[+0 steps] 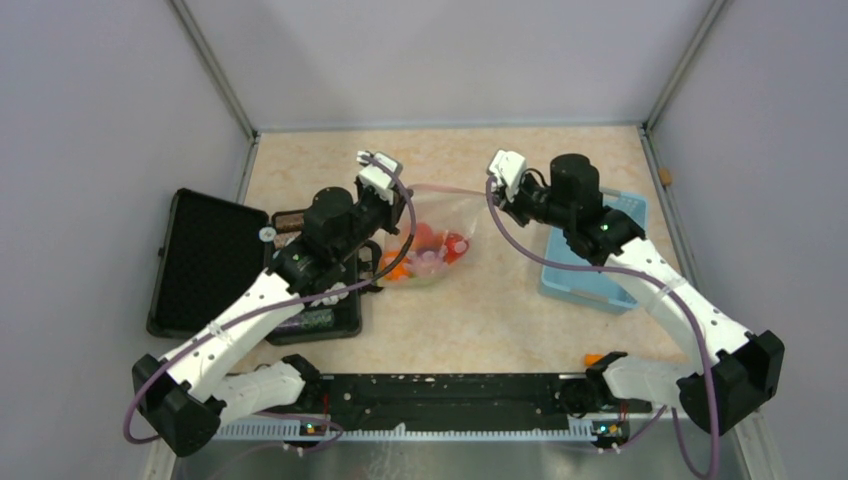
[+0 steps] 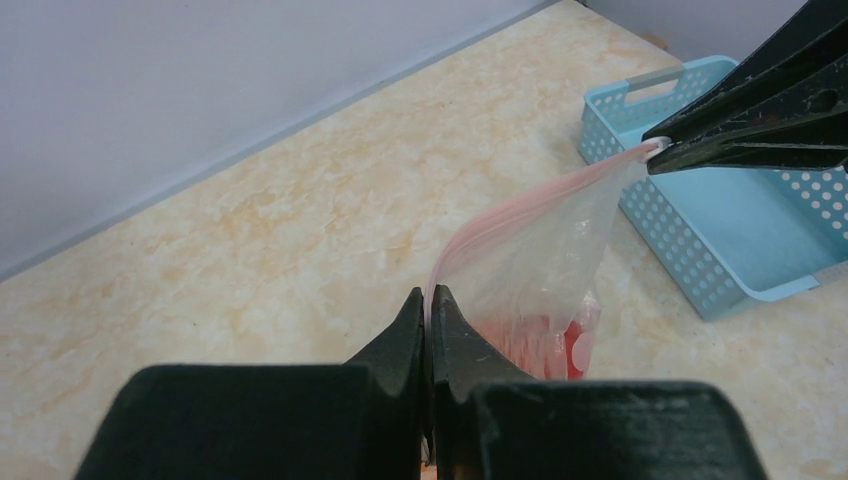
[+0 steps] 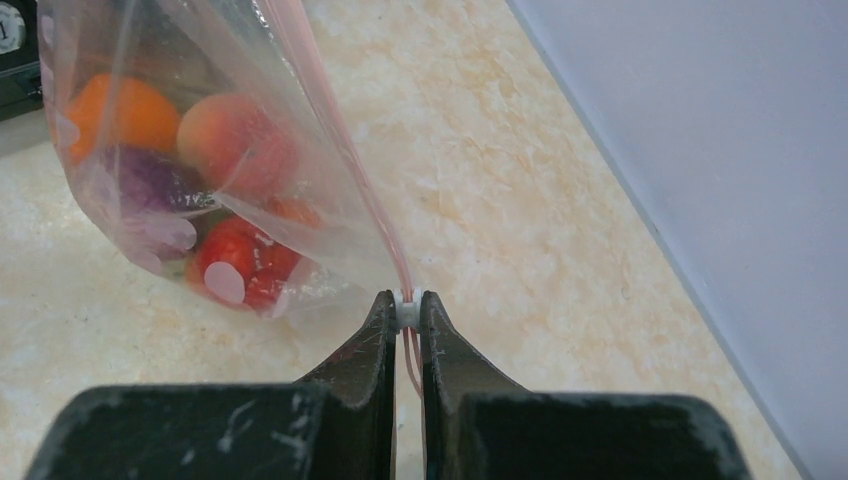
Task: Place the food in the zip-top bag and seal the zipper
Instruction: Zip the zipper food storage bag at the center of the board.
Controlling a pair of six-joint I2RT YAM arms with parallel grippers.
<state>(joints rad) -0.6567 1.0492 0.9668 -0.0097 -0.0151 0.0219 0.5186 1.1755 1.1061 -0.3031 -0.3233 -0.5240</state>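
Black fingertips of the right gripper [image 3: 405,305] are pressed together on the white slider [image 3: 406,311] of the zipper [image 2: 540,195]. A short tail of pink strip runs back between them. Ahead of that pincer the strip stretches taut, its long axis pointing straight at the left gripper [image 2: 428,308], which is clamped on the opposite end. Beneath the strip sags the zip-top bag [image 2: 540,270], with the toy fruit [image 3: 235,140] inside. Both arms reach forward with their wrists turned inward, facing each other. I cannot tell whether the seam is fully closed.
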